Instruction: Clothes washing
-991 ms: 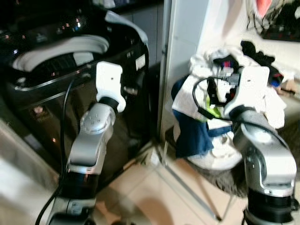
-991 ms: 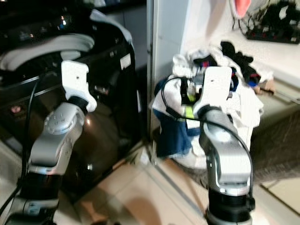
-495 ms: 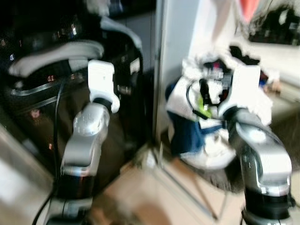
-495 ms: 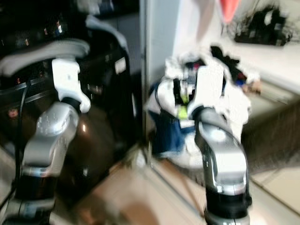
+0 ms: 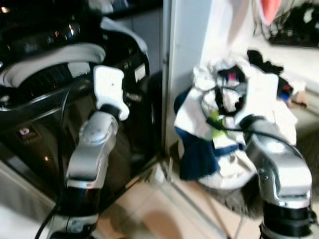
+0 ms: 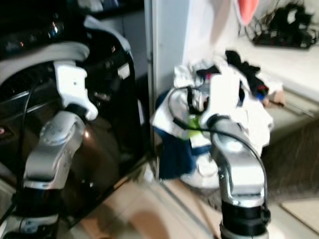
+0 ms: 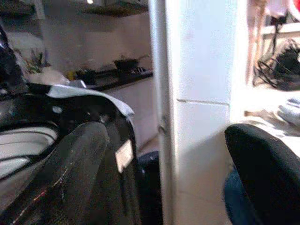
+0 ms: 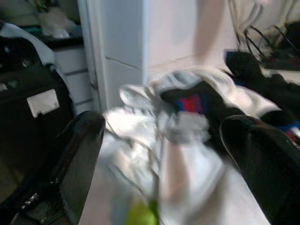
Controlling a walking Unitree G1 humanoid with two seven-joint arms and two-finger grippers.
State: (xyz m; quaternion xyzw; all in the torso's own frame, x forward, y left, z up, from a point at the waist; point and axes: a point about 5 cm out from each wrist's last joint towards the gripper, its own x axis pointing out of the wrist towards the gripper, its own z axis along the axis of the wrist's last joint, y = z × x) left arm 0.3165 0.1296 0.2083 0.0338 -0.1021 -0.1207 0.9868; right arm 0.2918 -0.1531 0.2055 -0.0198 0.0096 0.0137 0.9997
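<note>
A black top-loading washing machine (image 5: pixel 45 99) stands on the left, with a pale rim around its open top and a white cloth (image 5: pixel 124 31) draped over its far corner. To the right sits a heap of laundry (image 5: pixel 224 109): white pieces, a dark blue garment (image 5: pixel 199 157) hanging down and black items on top. My left gripper (image 7: pixel 168 136) is open, raised in front of the machine's right edge. My right gripper (image 8: pixel 164 126) is open, held just short of the white and black clothes (image 8: pixel 187 108) on the heap, with nothing between its fingers.
A white pillar (image 5: pixel 184 59) separates the machine from the laundry heap. Beige floor tiles (image 5: pixel 149 209) lie below, with a dark mat (image 5: pixel 234 199) under the heap. A black device with tangled cables (image 5: pixel 294 25) sits on the counter at the back right.
The whole picture has swayed and blurred, so the camera moved. Both arms keep about the same raised pose; the right gripper stays at the heap.
</note>
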